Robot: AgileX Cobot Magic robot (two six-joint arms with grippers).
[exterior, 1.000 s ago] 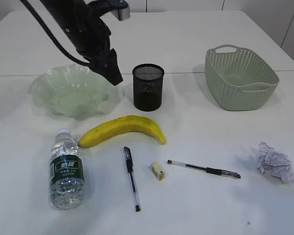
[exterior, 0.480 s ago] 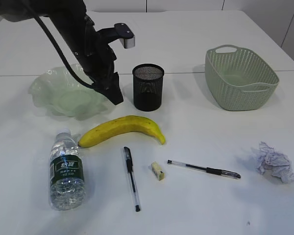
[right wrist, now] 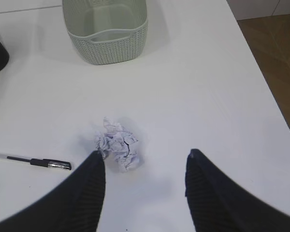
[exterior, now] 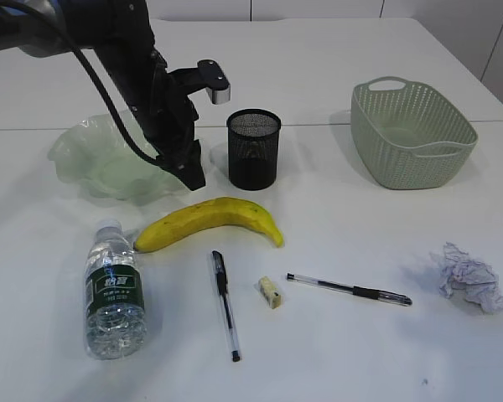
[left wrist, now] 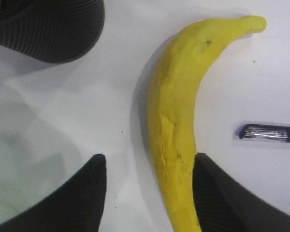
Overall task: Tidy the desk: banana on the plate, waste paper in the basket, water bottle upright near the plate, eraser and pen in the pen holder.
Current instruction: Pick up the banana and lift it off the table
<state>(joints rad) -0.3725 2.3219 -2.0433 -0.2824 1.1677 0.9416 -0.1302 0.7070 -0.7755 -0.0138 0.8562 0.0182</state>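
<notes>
The left gripper [exterior: 193,177] has dropped lower toward the banana [exterior: 210,220], fingers half open, holding nothing. The banana lies on the desk [exterior: 360,218], near side of the plate [exterior: 88,159].

The left arm hides the plate's [exterior: 88,159] edge nearest the pen holder [exterior: 253,149]. In the left wrist view the banana's [left wrist: 179,125] lower end is cut off, and both fingers [left wrist: 82,193] run past the frame.
</notes>
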